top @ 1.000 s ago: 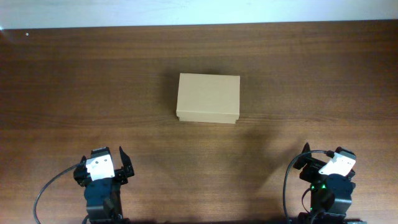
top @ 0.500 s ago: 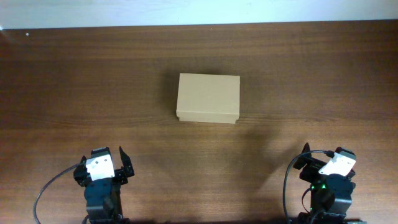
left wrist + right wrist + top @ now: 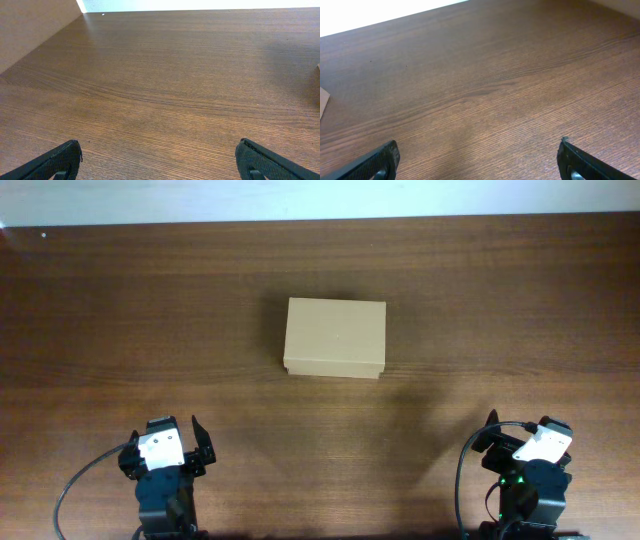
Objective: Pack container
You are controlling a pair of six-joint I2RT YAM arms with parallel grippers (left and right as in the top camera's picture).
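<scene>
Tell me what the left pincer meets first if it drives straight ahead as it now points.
The way looks free: the left pincer faces bare table toward the far edge; the container sits off to its right, outside that line. Whether its tilt would graze the wood is unclear.

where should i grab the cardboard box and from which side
Probably the lid's front lip, coming from the arms' side: the container lies flat and closed with that long face turned toward them. Where the hinge sits cannot be told.

left claw [image 3: 159, 150] | spread wide | over brown wooden table [image 3: 165, 75]
</scene>
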